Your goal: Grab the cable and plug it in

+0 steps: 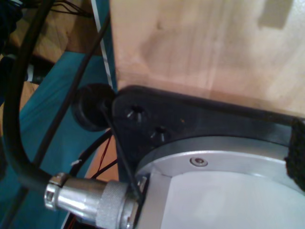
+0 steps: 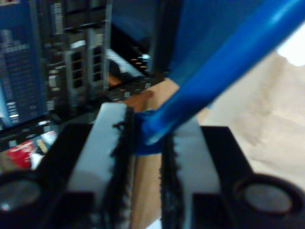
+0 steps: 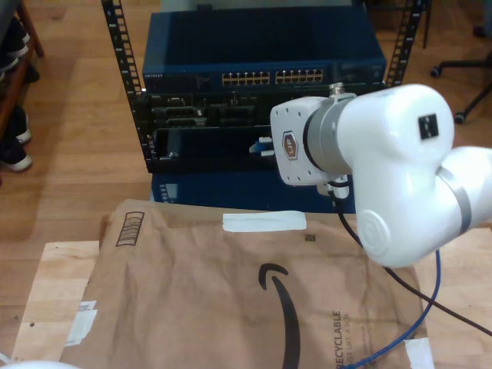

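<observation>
In the first wrist view, a thick black cable (image 1: 12,119) is running into a silver connector (image 1: 90,200) on a round metal base bolted to a wooden board (image 1: 205,43); I cannot tell how my first end effector is set. In the second wrist view, my second end effector (image 2: 148,138) is pinching the blue cable (image 2: 219,62) between its padded fingers (image 2: 107,143), with the cable slanting away and the ports of a network rack (image 2: 76,62) standing blurred just beyond. In the exterior view, a white arm (image 3: 384,169) is reaching toward the rack, the end effector at the blue switch units, while the cable is trailing down over the brown paper (image 3: 231,300) covering the counter at the exterior view's right.
</observation>
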Robot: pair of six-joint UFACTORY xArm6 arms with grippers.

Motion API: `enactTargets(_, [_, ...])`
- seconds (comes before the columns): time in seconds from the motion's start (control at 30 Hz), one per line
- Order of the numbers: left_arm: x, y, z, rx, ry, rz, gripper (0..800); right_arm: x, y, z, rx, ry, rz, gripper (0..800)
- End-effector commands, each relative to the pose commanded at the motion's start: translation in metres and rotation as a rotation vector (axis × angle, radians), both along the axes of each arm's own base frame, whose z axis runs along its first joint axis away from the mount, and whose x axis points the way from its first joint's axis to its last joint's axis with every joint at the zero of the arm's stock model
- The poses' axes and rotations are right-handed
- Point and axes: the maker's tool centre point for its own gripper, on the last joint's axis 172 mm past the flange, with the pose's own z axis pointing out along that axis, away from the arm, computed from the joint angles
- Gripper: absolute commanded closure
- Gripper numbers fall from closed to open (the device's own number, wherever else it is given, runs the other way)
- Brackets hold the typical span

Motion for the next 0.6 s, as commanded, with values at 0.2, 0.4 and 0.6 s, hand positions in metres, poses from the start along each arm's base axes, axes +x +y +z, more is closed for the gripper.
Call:
enactTargets(0.2, [0.0, 0.0, 0.0, 0.002, 0.0, 0.0, 1, 0.003, -0.001, 0.009, 0.064, -0.122, -0.009, 800])
enactTargets(0.4, [0.0, 0.0, 0.0, 0.0, 0.0, 0.0, 1, 0.002, -0.003, 0.011, 0.088, -0.173, -0.012, 800])
enactTargets(0.6, [0.0, 0.001, 0.0, 0.003, 0.0, 0.0, 1, 0.001, -0.006, 0.008, 0.098, -0.173, -0.024, 800])
